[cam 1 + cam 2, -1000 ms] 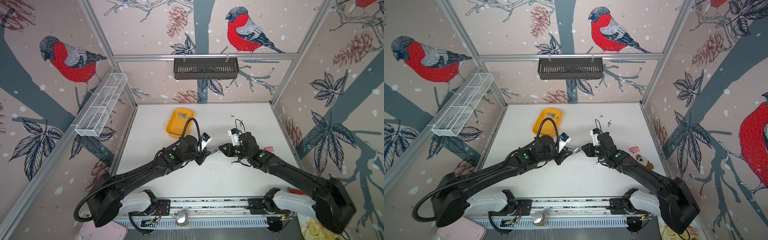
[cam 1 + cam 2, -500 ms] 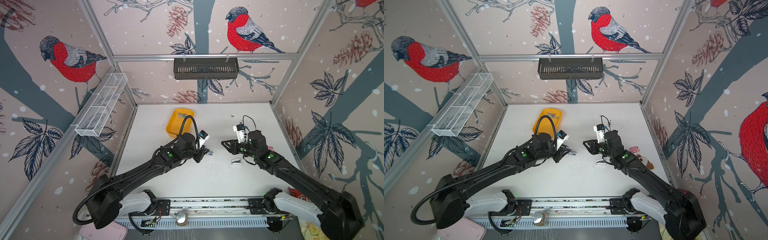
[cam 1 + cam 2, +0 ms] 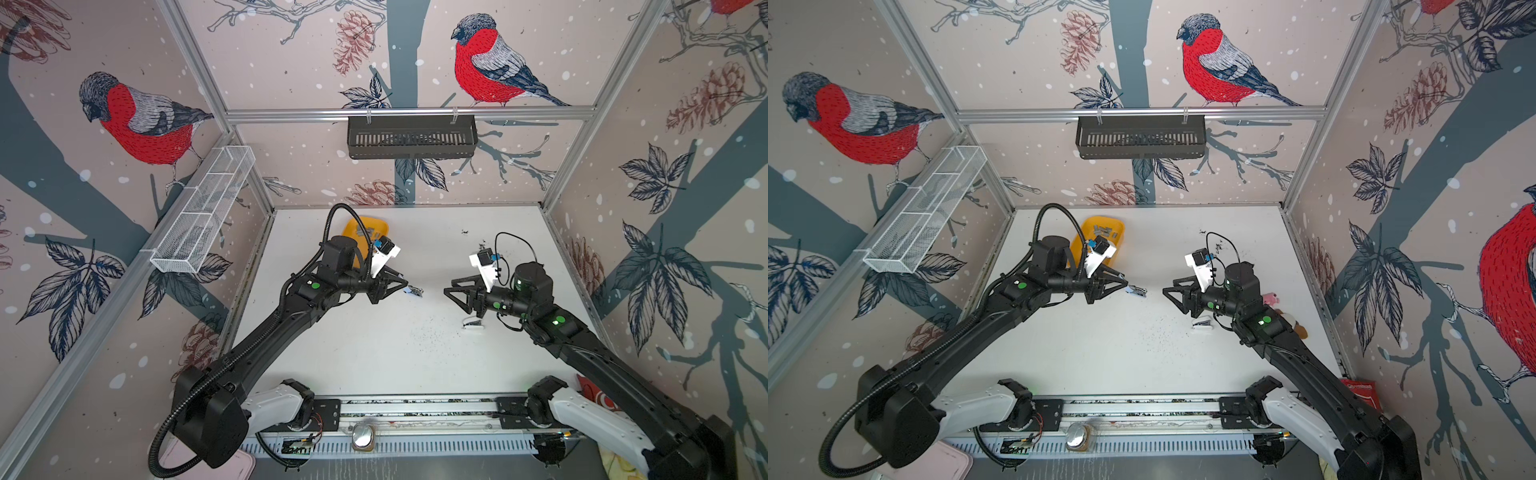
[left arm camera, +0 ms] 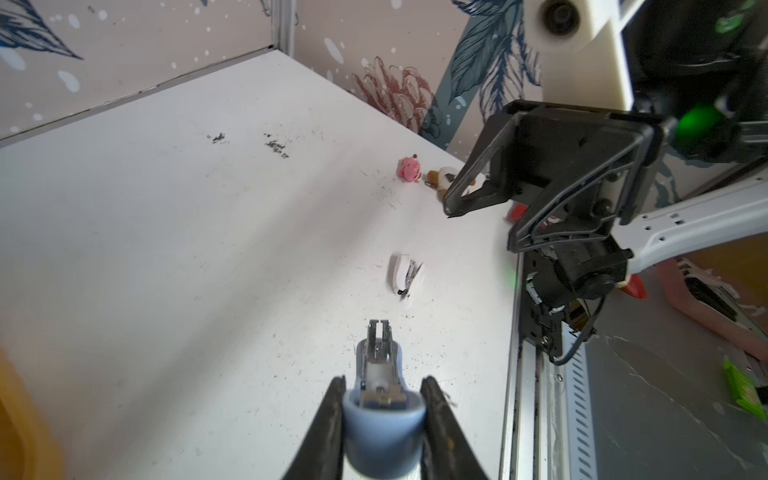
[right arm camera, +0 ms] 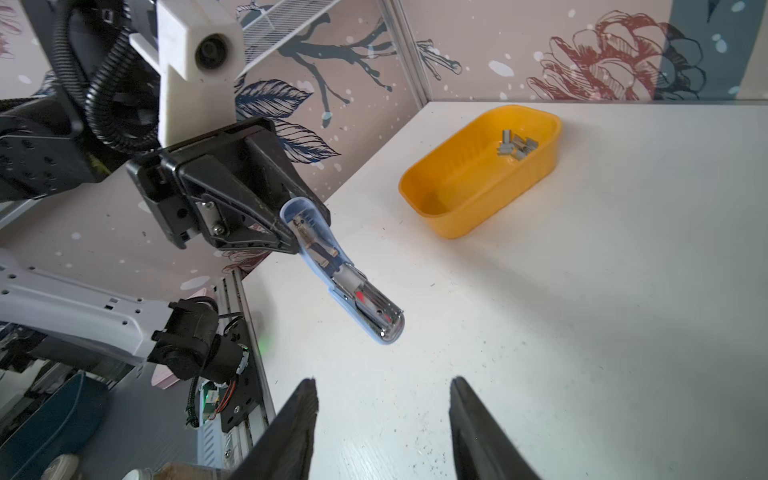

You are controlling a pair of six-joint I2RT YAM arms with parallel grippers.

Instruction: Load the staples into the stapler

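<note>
Left hand (image 4: pixel 384 390) clenches the stapler (image 5: pixel 345 282) clear of the worktop (image 5: pixel 582 332), probably steadying it for loading; right hand (image 5: pixel 383 386) hangs released, empty.

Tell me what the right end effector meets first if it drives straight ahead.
Probably the stapler, at its metal front end, held out by the left end effector. It sits slightly off centre from the right end effector, so a near miss is possible.

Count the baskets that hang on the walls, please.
2. A white mesh basket hangs on the left wall; a black slotted basket hangs on the back wall. No other is visible.
</note>
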